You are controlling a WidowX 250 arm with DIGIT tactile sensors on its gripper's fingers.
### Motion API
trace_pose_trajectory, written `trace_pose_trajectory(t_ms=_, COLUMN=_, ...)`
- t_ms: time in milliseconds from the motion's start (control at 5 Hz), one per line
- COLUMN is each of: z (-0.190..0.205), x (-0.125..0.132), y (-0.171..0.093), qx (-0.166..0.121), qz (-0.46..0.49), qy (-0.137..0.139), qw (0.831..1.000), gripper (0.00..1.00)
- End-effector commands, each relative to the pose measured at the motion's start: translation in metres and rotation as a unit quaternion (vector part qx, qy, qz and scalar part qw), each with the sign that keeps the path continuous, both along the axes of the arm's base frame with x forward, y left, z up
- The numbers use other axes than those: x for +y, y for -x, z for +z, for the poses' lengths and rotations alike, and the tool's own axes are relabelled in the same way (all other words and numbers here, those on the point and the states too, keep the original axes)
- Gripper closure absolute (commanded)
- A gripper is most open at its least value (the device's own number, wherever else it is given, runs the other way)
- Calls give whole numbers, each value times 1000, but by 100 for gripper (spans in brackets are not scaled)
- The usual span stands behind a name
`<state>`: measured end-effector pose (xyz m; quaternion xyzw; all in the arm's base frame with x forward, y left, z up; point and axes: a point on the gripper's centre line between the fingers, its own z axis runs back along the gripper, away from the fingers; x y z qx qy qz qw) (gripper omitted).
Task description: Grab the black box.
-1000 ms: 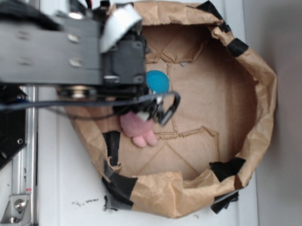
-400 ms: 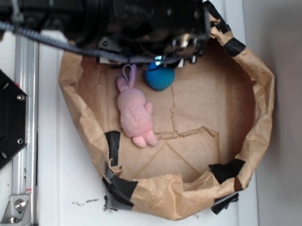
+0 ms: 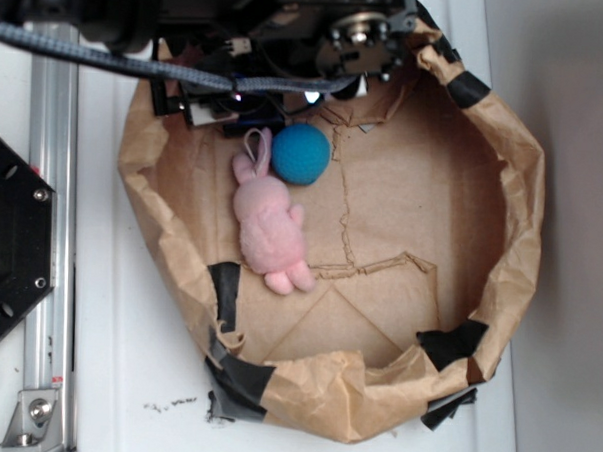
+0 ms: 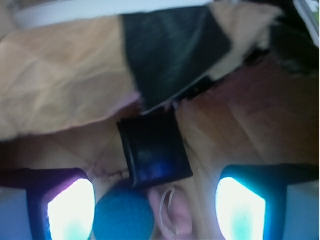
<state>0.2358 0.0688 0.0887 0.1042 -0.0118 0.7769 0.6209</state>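
Wrist view: gripper (image 4: 155,202) spread wide, holding nothing; the black box (image 4: 154,151) lies on the brown paper floor between and beyond the fingers (image 4: 67,207), touching the blue ball (image 4: 121,218), near a black tape strip (image 4: 172,50). No legible writing.

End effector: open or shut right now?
Open: in the wrist view the end effector fingers stand wide apart, small matte black box ungrasped between them.
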Motion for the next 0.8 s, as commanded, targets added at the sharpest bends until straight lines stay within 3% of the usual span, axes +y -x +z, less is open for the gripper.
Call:
trace_pose_trajectory(t_ms=0, z=2, x=-7, y=19, qx=-23, qz=43, qy=-46, qw=998, gripper=0)
trace_pose_trajectory(t_ms=400, z=-4, x=-12, y=36, qx=-6, qz=6, qy=-66, qw=998, gripper=0)
trace_pose_trajectory(t_ms=600, z=-13, x=-15, y=35, qx=-6, qz=-35, qy=-90, qw=995, gripper=0)
